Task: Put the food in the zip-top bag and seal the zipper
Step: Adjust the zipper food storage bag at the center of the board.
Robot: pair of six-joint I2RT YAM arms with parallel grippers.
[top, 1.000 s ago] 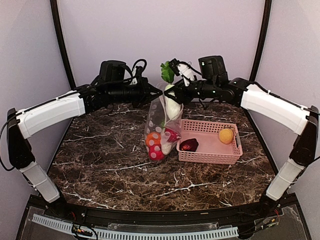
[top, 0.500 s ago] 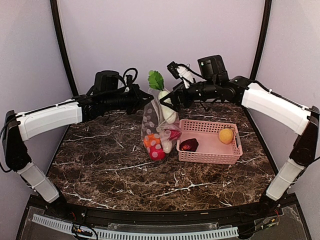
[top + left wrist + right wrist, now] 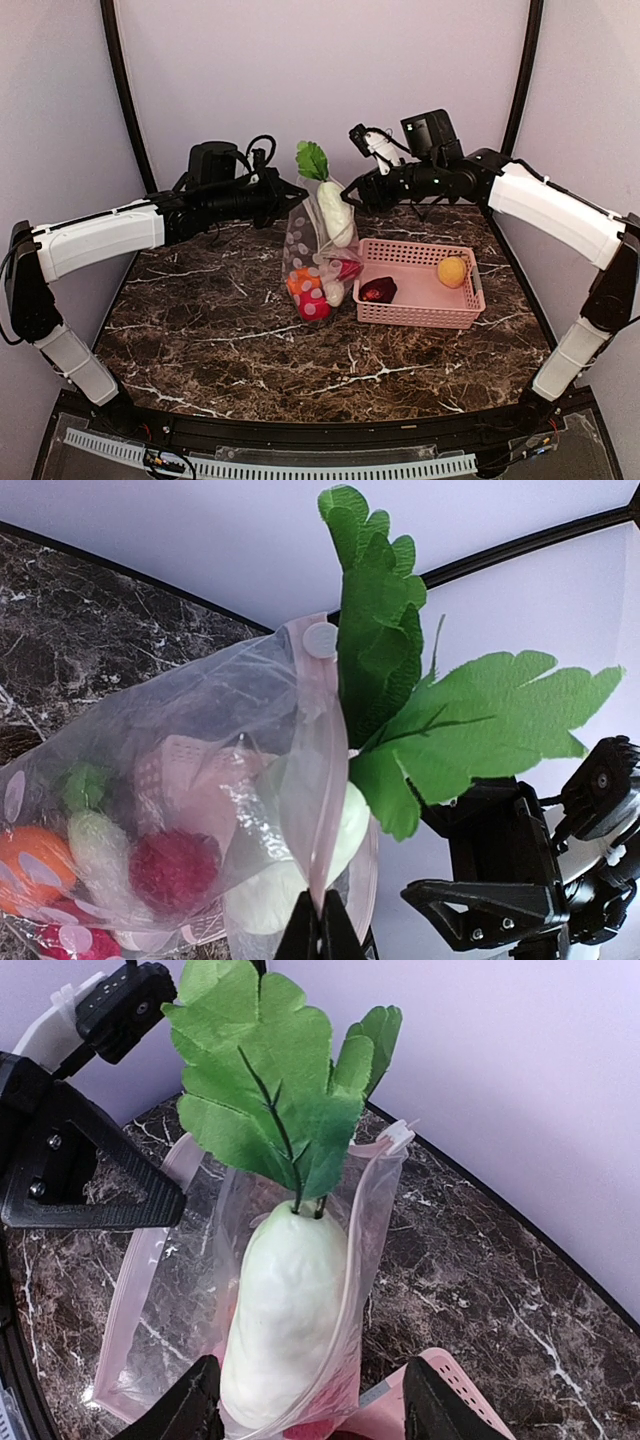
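left gripper: clamping the zipper, holding the zip-top bag upright beside the pink basket.
right gripper: fingers standing apart, flanking the white-green radish.
radish: sitting in bag mouth, leaves poking out.
basket: holding maroon piece, yellow piece.

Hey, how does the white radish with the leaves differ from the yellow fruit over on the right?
The white radish is long and pale with green leaves, while the yellow fruit is small, round and leafless. The white radish stands nearly upright in the mouth of the zip-top bag, its leaves poking out above. The yellow fruit lies in the far right corner of the pink basket. Both are toy food pieces.
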